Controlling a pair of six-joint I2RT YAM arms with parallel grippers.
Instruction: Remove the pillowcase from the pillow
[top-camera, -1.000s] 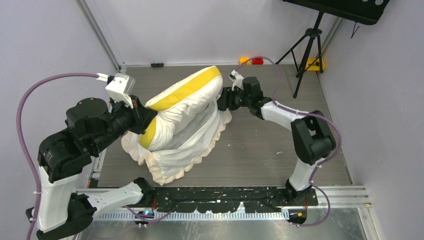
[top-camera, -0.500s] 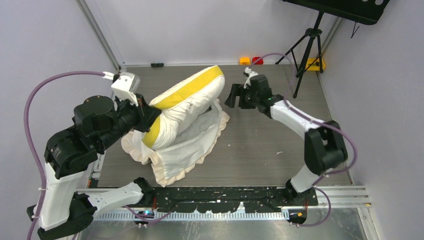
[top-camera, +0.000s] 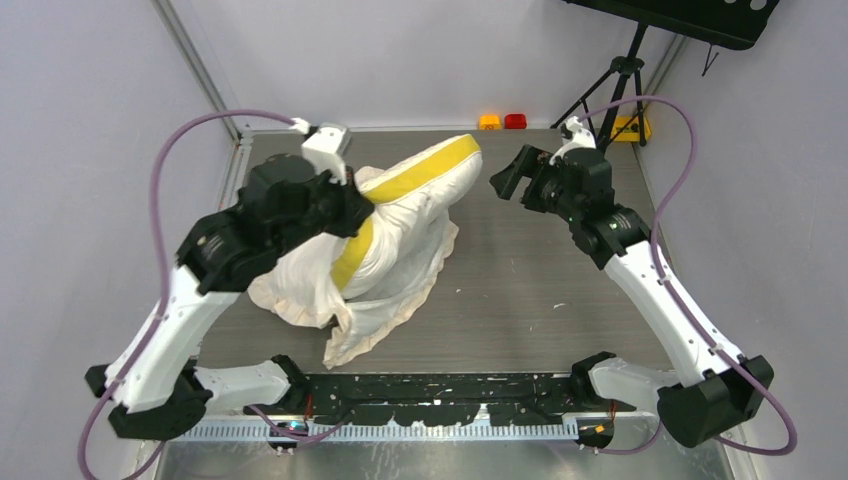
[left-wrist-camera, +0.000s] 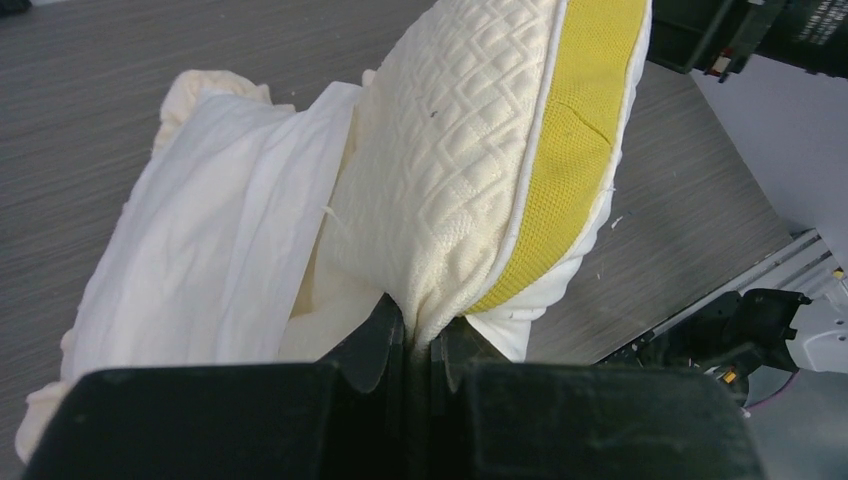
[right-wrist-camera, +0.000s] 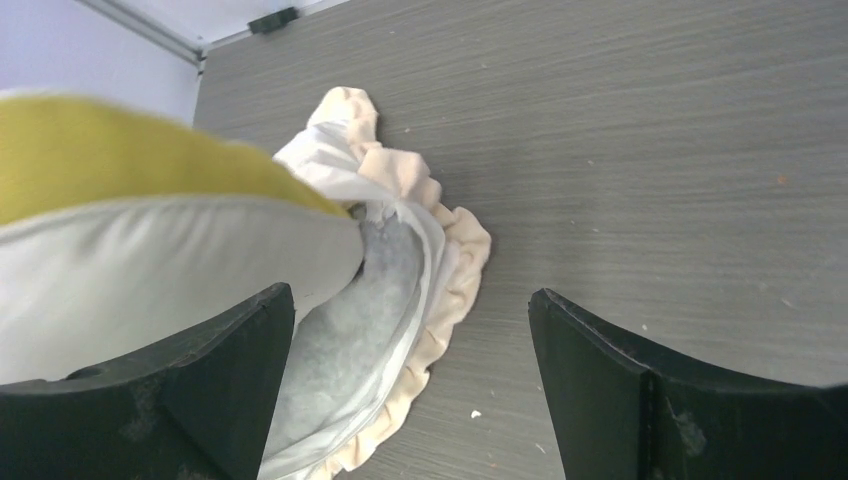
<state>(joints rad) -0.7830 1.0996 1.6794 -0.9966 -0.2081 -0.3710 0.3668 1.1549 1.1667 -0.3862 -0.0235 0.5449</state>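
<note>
White and soft, the pillow (top-camera: 425, 180) stands on a slant in the middle of the grey table (top-camera: 560, 290). Its bright yellow band faces up and runs toward the far side. The low end of the pillow sits inside the pillowcase (top-camera: 385, 300). The high end sticks out bare. The pillowcase lies bunched up on the table around that low end. Its cream side shows, and its frill edge spreads out on the near side. From the right wrist camera, a bit of fuzzy grey shows inside the pillowcase (right-wrist-camera: 370, 290), under the pillow (right-wrist-camera: 150, 250).

The left gripper (top-camera: 352, 205) is at the left side of the pillow. From the left wrist camera, the left gripper (left-wrist-camera: 418, 335) has its two fingers pressed tight together. They pinch a corner of the pillow (left-wrist-camera: 460, 160), right where the zigzag-quilted cloth meets the yellow band. The cream pillowcase (left-wrist-camera: 210, 240) hangs loose beside it.

The right gripper (top-camera: 512, 178) is up in the air, just to the right of the pillow's high end. It does not touch the pillow. Its fingers (right-wrist-camera: 200, 370) are spread wide apart, and there is nothing between them.
</note>
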